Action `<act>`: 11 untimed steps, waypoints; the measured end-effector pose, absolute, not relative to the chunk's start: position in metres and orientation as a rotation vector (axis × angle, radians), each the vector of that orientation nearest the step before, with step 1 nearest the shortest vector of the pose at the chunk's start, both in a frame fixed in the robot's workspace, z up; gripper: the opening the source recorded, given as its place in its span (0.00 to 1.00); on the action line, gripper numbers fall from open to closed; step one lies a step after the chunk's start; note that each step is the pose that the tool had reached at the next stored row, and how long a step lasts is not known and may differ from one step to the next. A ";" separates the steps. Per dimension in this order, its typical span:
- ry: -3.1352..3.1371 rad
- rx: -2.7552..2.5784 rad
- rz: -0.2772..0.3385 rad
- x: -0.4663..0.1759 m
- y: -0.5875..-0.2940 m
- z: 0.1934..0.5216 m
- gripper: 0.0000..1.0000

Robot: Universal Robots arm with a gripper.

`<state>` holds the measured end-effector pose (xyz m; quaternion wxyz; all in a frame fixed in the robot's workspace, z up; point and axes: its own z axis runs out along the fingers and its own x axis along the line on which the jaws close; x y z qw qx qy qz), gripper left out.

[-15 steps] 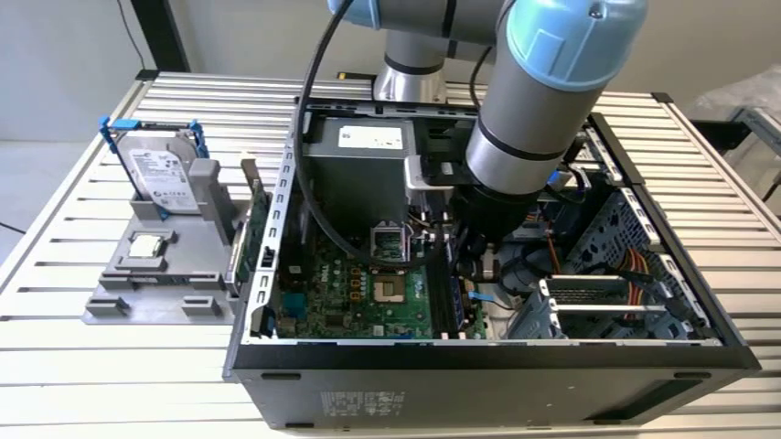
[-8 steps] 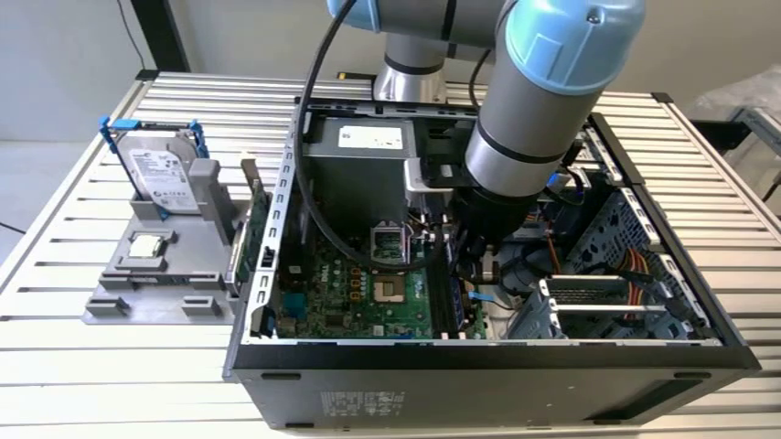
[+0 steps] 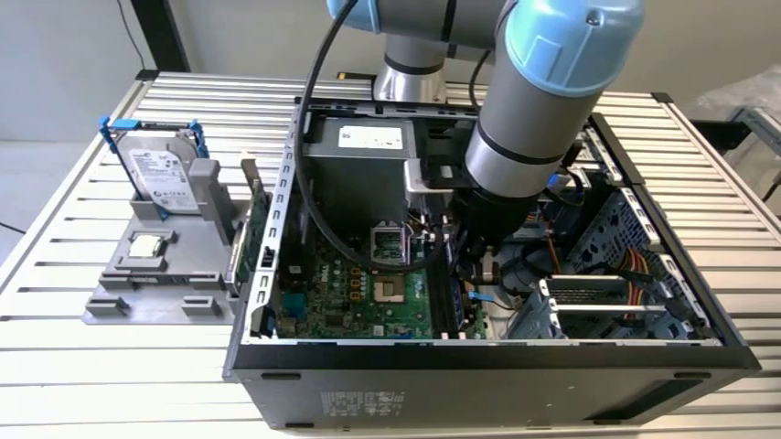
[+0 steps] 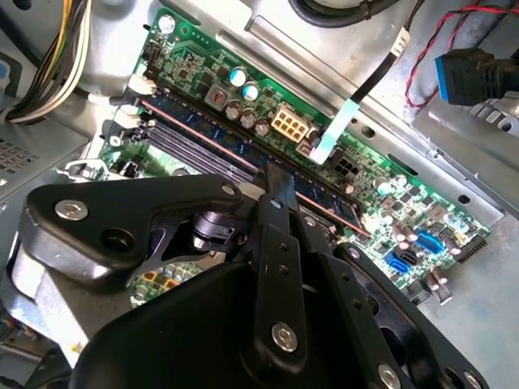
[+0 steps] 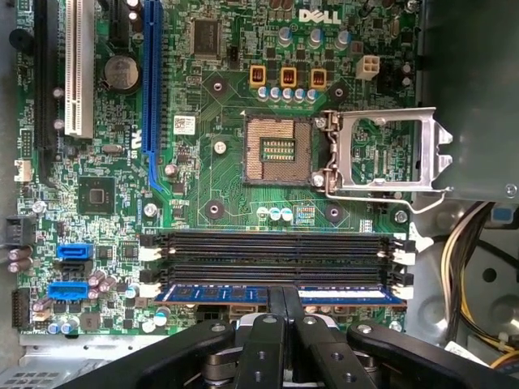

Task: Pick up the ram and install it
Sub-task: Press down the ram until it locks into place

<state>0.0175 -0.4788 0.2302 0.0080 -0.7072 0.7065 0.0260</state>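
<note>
The ram (image 5: pixel 276 293) sat on edge in the memory slot nearest the board's edge, the gripper (image 5: pixel 282 301) directly over its middle – fingers drawn narrow on the stick's top edge, one to each side, as seen in both wrist views. Three empty memory slots (image 5: pixel 276 253) ran alongside it, the open processor socket (image 5: pixel 277 152) beyond them. In the exterior view the arm reached down into the computer case (image 3: pixel 488 366), crowded by cables and the drive cage (image 3: pixel 610 293) on that view's right – little room sideways
</note>
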 end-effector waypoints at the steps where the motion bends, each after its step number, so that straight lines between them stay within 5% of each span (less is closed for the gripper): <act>1: 2.208 -2.211 0.081 0.018 -0.479 0.230 0.00; 11: 2.208 -2.210 0.081 0.018 -0.480 0.228 0.00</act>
